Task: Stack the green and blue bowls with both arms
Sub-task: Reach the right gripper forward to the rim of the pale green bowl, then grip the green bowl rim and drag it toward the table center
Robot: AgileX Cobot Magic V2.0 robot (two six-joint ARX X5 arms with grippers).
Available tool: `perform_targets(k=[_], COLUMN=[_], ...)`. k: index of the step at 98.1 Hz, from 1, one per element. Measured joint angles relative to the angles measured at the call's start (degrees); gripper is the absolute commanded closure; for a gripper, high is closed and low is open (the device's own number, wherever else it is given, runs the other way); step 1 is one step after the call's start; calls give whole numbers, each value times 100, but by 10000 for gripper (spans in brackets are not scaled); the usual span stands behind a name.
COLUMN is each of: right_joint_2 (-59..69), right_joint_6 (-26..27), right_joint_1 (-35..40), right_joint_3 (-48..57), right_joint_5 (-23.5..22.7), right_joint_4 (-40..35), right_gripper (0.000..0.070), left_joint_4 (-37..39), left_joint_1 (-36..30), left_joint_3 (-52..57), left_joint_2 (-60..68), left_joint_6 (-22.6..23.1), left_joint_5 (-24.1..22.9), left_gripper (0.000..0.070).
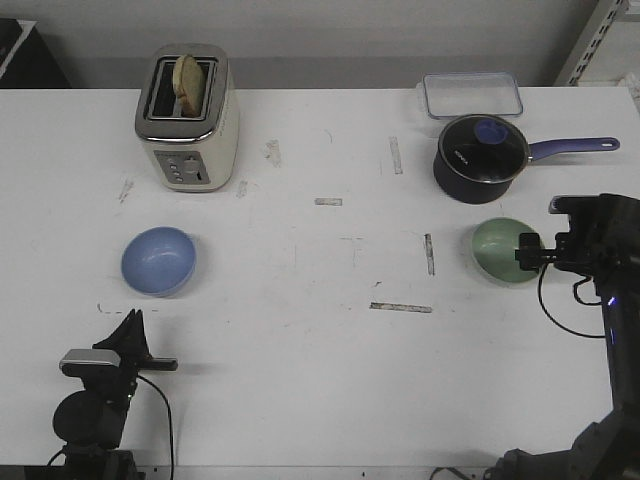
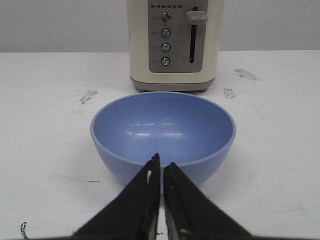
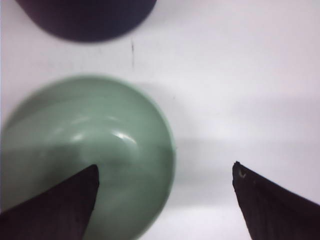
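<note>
A cream toaster (image 1: 186,120) stood at the far left of the white counter (image 1: 300,330), a slice of bread (image 1: 190,82) upright in its slot. At the far right sat a dark blue saucepan (image 1: 480,160) under a glass lid, its purple handle pointing right, and just behind it lay a clear lidded container (image 1: 471,95); whether it held anything could not be told.

The blue bowl (image 1: 159,261) rested upright and empty on the left side, in front of the toaster. Nothing stood between it and the left hand (image 1: 132,330), which waited nearer the robot, its fingers drawn together almost tip to tip and pointing toward the bowl; in the left wrist view those fingers (image 2: 150,200) lined up with the bowl's near wall (image 2: 162,135).

The green bowl (image 1: 506,250) sat upright and empty on the right side, just in front of the saucepan. The right hand (image 1: 530,252) hung over its right rim with its fingers spread wide, one fingertip (image 3: 55,205) above the bowl's hollow (image 3: 90,145), the other over bare counter beside it.
</note>
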Motion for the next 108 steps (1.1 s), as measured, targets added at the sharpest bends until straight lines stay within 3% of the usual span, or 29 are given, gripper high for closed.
perform_targets(k=[6,12,34,85,108], right_joint_2=[262,470,822,350,-981], right_joint_6=[-28,-46,-61,72,433], right_joint_1=[-2,-2,-4,33,566], right_joint_3=[0,0,0,9,11], right_joint_5=[-2,-2,-7,-219,-1204], right_joint_4=[9,13,129,254,264], right_gripper=[201,285,697,700,700], left_joint_4=[2,0,0,-4,-4], left_joint_1=[0,0,0,0,0], left_joint_3=[2,0,2,2,2], left_joint_2=[0,0,0,0,0], left_joint_6=[0,0,0,0,0], left_joint_5=[0,0,2,0,0], left_gripper=[699,699,699,699,699])
